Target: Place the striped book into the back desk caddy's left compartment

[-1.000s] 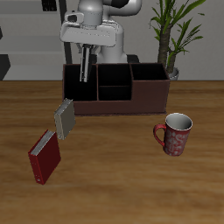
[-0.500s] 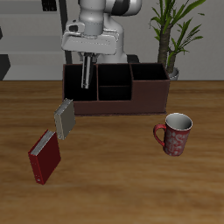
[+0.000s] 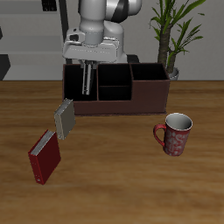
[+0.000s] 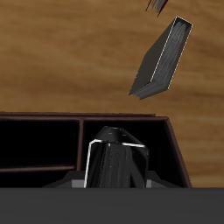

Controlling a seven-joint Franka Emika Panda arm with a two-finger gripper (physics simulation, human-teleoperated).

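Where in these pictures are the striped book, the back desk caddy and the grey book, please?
striped book [image 3: 86,80]: exterior view, its cover below the pincer.
back desk caddy [image 3: 149,98]: exterior view, maroon front wall.
grey book [image 4: 160,59]: wrist view, middle of its dark cover.

Grey book [image 3: 65,118], red book [image 3: 45,157], mug [image 3: 176,134], plant [image 3: 172,31].

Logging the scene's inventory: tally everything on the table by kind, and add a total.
Books: 3, the striped book held in the gripper over the back desk caddy, the grey book, the red book
Desk caddies: 1, the back desk caddy
Mugs: 1, the patterned mug
Total: 5
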